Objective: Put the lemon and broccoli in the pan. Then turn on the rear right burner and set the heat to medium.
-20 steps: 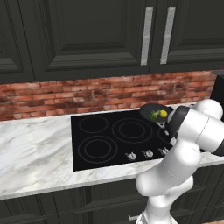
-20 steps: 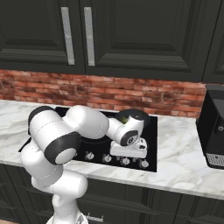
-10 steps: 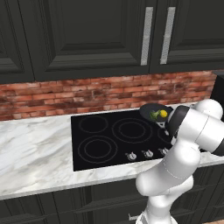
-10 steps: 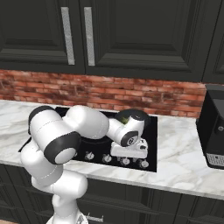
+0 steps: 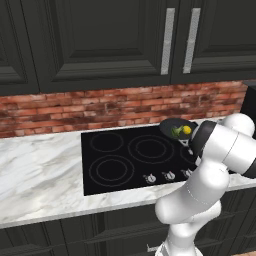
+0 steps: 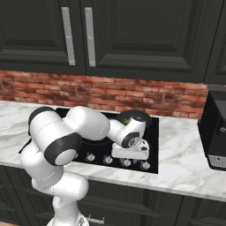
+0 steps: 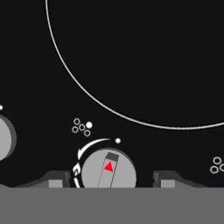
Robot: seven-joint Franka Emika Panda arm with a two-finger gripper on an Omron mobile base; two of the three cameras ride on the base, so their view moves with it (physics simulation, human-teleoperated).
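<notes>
The marble table [image 5: 45,170] carries a black glass cooktop [image 5: 125,165] under a brick backsplash [image 5: 100,107] and dark cabinets [image 5: 100,45]. At the cooktop's rear right the pan [image 5: 176,126] sits over its burner, and inside it the broccoli [image 5: 176,132] and the lemon [image 5: 186,130] lie touching, so the loading half of the task looks done. In the right base view the arm covers most of the pan and just a sliver of green and yellow peeks past the wrist

The step in hand is the burner control. The arm is bent low over the front row of knobs [image 6: 108,160], and the hand view looks straight down on one grey knob [image 7: 109,169] with a red triangle marker, a white arc scale curving round its left side. The gripper [image 7: 109,178] straddles that knob: the jaws stand spread, one dark tip on either side, each with a gap to the knob's edge, so nothing is pinched yet

Next, I judge, the jaws need to close squarely on the knob, then the wrist must rotate it only partway along the arc, stopping near the middle for medium heat rather than running to the end
</notes>
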